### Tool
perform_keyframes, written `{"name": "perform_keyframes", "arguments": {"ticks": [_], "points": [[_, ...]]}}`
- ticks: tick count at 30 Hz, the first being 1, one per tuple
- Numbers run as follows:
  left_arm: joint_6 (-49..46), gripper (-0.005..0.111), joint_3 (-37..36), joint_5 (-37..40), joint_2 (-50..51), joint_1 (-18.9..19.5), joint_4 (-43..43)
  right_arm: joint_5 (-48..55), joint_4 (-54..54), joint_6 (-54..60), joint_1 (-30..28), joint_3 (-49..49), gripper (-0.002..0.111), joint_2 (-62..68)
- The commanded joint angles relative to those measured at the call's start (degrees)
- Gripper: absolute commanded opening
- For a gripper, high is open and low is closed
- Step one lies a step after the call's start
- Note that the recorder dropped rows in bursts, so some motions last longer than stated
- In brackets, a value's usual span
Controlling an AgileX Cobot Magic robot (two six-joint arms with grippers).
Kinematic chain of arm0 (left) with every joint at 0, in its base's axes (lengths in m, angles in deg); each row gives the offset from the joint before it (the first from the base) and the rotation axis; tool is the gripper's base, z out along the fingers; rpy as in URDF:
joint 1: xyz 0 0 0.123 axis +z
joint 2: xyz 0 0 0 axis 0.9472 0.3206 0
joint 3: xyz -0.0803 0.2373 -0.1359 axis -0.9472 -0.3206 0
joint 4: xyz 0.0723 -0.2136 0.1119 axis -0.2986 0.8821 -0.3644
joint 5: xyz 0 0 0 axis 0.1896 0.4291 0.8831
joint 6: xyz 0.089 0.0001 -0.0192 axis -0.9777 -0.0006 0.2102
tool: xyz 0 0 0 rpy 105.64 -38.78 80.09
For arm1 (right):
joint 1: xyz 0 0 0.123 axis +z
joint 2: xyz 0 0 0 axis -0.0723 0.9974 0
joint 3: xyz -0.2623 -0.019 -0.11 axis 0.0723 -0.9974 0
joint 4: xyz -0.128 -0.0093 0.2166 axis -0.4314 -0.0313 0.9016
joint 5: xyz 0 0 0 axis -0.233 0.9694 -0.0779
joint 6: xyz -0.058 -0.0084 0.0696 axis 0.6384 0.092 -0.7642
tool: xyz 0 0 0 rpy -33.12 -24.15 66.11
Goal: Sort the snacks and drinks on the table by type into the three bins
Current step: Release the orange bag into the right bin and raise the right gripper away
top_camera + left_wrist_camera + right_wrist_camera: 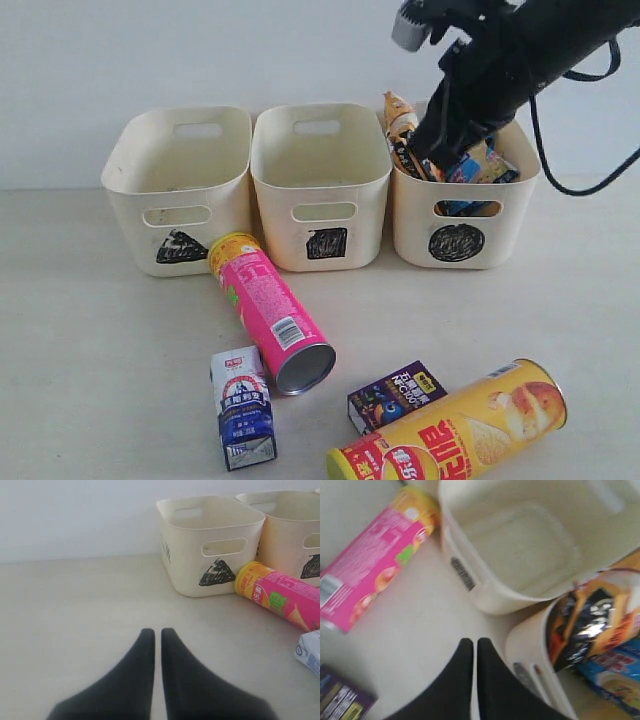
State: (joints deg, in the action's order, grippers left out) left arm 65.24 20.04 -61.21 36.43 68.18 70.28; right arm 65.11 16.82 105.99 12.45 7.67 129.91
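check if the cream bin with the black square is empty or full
Empty: the cream plastic bin with the black square shows bare inner walls and, in the right wrist view, a bare floor.

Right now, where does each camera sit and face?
Exterior: raised before the table, facing the three bins; right arm shows.
Left wrist: low over the table, facing the triangle bin; shut left hand shows.
Right wrist: high, looking down into the square bin and circle bin; shut right hand shows.
Shared: both wrist views show the pink tube.
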Motion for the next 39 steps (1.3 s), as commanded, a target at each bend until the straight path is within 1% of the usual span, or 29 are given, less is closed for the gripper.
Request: {"name": "perform_keyframes", "arguments": {"ticks": [1, 4, 6, 8, 9, 12, 14, 16, 23, 25, 27, 29, 30, 32, 34, 35, 39], "points": [[-0.42, 0.004, -0.16, -0.07, -0.17, 0.18, 0.31, 12.85, -4.87, 6.06, 2.45, 0.21, 0.000, -0.29], [-0.42, 0.004, -0.16, -0.07, -0.17, 0.18, 0.31, 18.07, -6.29, 14.44, 5.00, 0.21, 0.000, 1.16], [-0.42, 0.004, -0.16, -0.07, -0.17, 0.18, 0.31, 18.87, -6.72, 16.54, 6.04, 0.21, 0.003, 1.93], [-0.42, 0.004, -0.16, -0.07, -0.17, 0.18, 0.31, 19.31, -6.72, 16.65, 7.03, 0.21, 0.012, 3.13], [-0.42, 0.004, -0.16, -0.07, -0.17, 0.18, 0.31, 19.55, -6.72, 16.97, 7.66, 0.21, 0.020, 3.64], [-0.42, 0.004, -0.16, -0.07, -0.17, 0.18, 0.31, 19.55, -7.61, 17.24, 9.18, 0.21, 0.039, 5.11], [-0.42, 0.004, -0.16, -0.07, -0.17, 0.18, 0.31, 19.55, -8.90, 17.24, 10.04, 0.21, 0.047, 5.67], [-0.42, 0.004, -0.16, -0.07, -0.17, 0.18, 0.31, 19.55, -10.73, 17.24, 11.03, 0.21, 0.050, 6.07], [-0.42, 0.004, -0.16, -0.07, -0.17, 0.18, 0.31, 19.26, -13.16, 16.70, 14.25, 0.21, 0.050, 6.44], [-0.42, 0.004, -0.16, -0.07, -0.17, 0.18, 0.31, 18.76, -13.16, 14.58, 14.43, 0.21, 0.050, 6.44], [-0.42, 0.004, -0.16, -0.07, -0.17, 0.18, 0.31, 18.87, -14.15, 10.15, 14.31, 0.21, 0.050, 6.33], [-0.42, 0.004, -0.16, -0.07, -0.17, 0.18, 0.31, 19.45, -18.52, 2.72, 14.08, 0.21, 0.049, 6.33], [-0.42, 0.004, -0.16, -0.07, -0.17, 0.18, 0.31, 19.43, -21.85, -2.52, 13.95, 0.21, 0.046, 6.33], [-0.42, 0.004, -0.16, -0.07, -0.17, 0.18, 0.31, 19.31, -28.30, -12.65, 13.41, 0.21, 0.034, 6.33], [-0.42, 0.004, -0.16, -0.07, -0.17, 0.18, 0.31, 19.55, -34.42, -22.56, 12.02, 0.21, 0.012, 6.33], [-0.42, 0.004, -0.16, -0.07, -0.17, 0.18, 0.31, 19.55, -36.03, -25.30, 11.03, 0.21, 0.000, 6.33], [-0.42, 0.004, -0.16, -0.07, -0.17, 0.18, 0.31, 19.55, -39.55, -39.86, 5.53, 0.21, 0.000, 6.33]]}}
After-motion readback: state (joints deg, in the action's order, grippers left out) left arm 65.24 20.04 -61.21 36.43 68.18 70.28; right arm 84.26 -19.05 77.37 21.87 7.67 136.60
